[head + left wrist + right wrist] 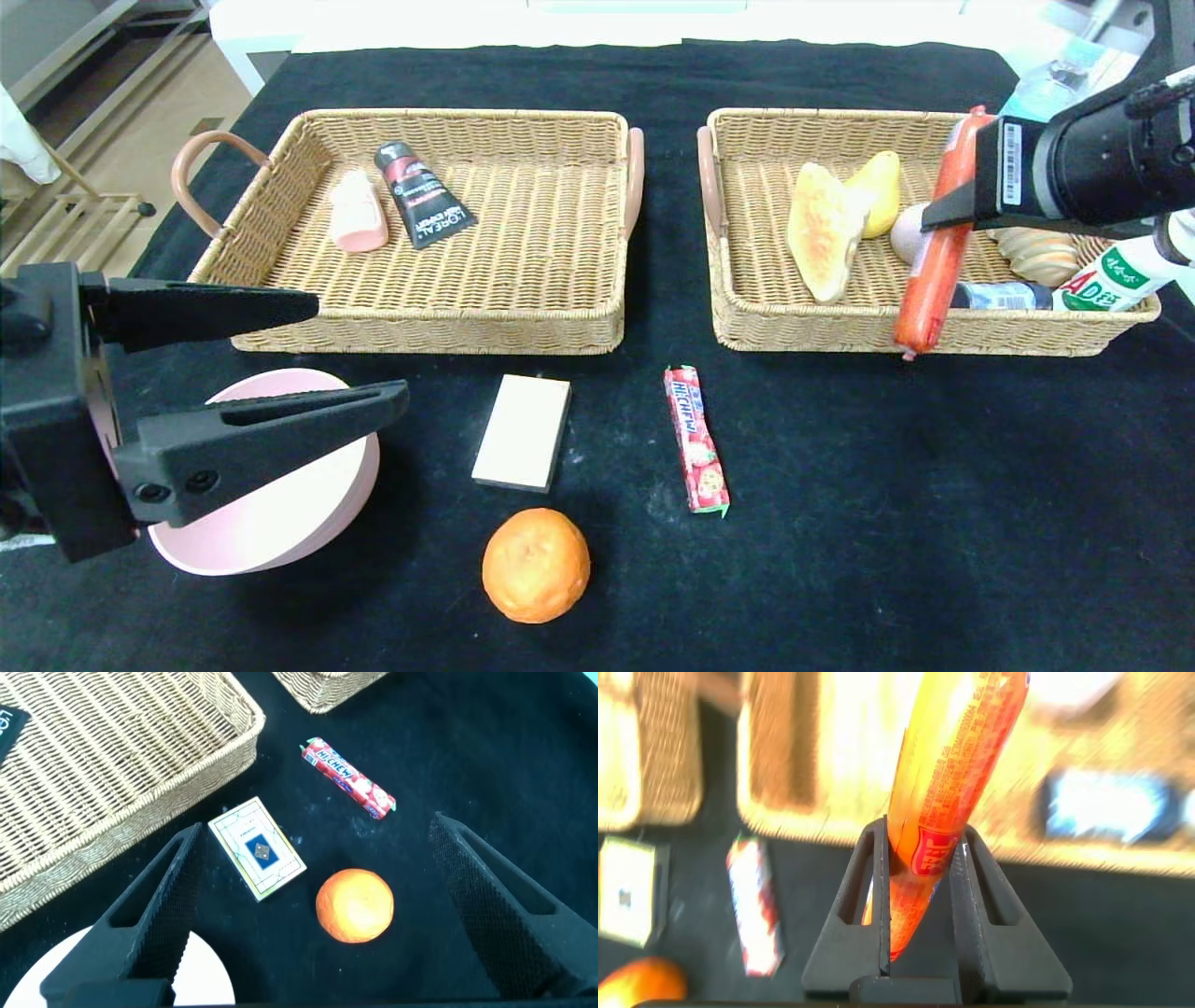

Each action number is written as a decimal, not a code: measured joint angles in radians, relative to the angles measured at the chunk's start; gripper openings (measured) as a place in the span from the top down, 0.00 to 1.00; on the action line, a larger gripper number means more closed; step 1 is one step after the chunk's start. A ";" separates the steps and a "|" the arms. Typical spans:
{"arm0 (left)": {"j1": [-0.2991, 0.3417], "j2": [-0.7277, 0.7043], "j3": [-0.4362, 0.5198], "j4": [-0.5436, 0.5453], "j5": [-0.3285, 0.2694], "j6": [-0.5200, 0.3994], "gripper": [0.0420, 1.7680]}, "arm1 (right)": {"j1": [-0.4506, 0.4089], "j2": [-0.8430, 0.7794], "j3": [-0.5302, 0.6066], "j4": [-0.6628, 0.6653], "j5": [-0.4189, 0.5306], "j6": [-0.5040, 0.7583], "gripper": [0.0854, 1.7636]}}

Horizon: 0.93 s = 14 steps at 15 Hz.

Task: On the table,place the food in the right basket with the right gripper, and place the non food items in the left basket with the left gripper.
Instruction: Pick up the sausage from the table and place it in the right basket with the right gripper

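Note:
My right gripper (943, 219) (920, 835) is shut on a long orange-red sausage (934, 280) (957, 756), which hangs tilted over the front wall of the right basket (840, 336). My left gripper (359, 347) (316, 831) stands open and empty above the pink bowl (280, 523) at the front left. On the cloth lie a white card box (521, 431) (257, 849), a red candy stick (695, 439) (348, 777) and an orange (536, 565) (354, 905). The left basket (420, 336) holds a black tube (425, 194) and a pink item (358, 211).
The right basket also holds bread (822, 231), a yellow fruit (878, 191), an egg (907, 235), a bun (1036, 254) and a green-labelled bottle (1102, 280). The table's left edge drops to the floor beyond the left basket handle (191, 177).

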 joint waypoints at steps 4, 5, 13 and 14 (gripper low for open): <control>0.000 0.000 0.000 0.000 -0.001 0.001 0.03 | -0.099 0.001 0.000 -0.127 0.001 -0.052 0.77; 0.000 0.000 0.000 0.000 -0.001 0.001 0.03 | -0.125 0.001 0.000 -0.161 0.001 -0.062 0.77; 0.000 -0.001 0.001 0.001 -0.002 0.001 0.03 | -0.275 0.017 0.001 -0.245 0.000 -0.166 0.77; 0.000 -0.001 0.001 0.001 -0.002 0.001 0.03 | -0.286 0.022 0.001 -0.245 0.000 -0.170 0.77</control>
